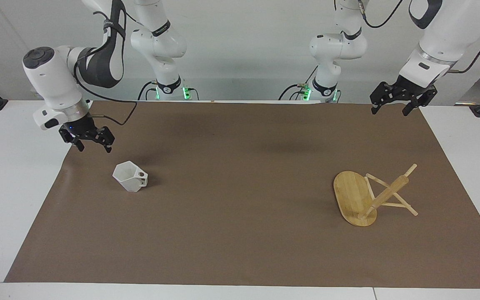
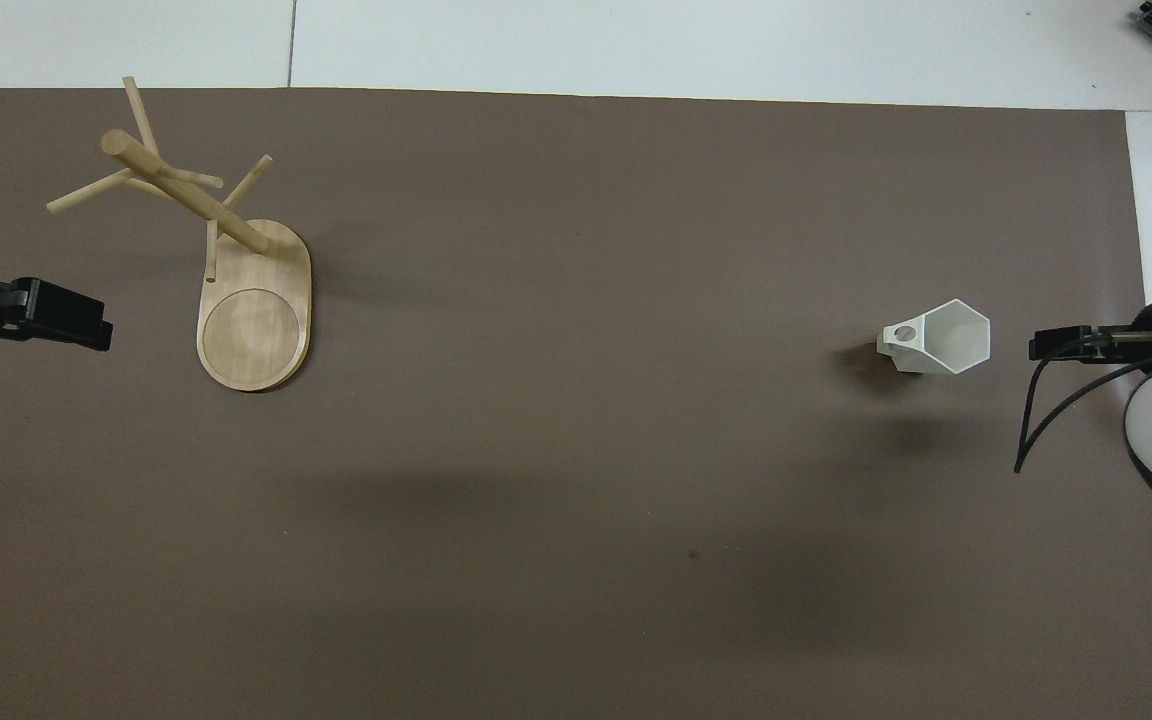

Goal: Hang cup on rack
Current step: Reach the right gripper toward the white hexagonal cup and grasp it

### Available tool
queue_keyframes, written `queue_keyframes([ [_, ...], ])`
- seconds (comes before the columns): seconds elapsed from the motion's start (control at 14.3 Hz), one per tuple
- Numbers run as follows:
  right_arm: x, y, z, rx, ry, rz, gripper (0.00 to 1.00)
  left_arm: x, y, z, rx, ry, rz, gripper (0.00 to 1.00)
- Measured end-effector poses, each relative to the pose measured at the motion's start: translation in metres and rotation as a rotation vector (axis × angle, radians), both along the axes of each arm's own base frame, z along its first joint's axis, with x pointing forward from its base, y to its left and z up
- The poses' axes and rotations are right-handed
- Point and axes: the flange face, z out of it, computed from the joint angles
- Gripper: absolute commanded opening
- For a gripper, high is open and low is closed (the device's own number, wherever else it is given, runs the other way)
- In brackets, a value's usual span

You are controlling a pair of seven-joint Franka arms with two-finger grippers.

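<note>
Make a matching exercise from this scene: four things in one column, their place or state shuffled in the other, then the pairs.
Things:
1. cup
2. rack
3. right end effector
4. left end effector

States:
A. waits open over the mat's corner
B. open, in the air close to the cup
C. upright, post rising from its base
D. stands alone on the mat

Pairs: 1-D, 2-C, 3-B, 4-A
</note>
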Motion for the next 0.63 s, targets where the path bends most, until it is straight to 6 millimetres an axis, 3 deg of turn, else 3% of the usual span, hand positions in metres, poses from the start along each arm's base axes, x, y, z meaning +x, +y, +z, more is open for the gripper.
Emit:
queue_keyframes([
  [0.28,0.011,0.001,-0.027,-0.003,-0.017,0.007,1.00,0.000,0.000,0.000,0.000,0.000,0.000,1.00],
  [0.63,0.019,0.012,-0.039,-0.002,-0.036,-0.006,1.00,0.000,0.000,0.000,0.001,0.000,0.000,1.00],
])
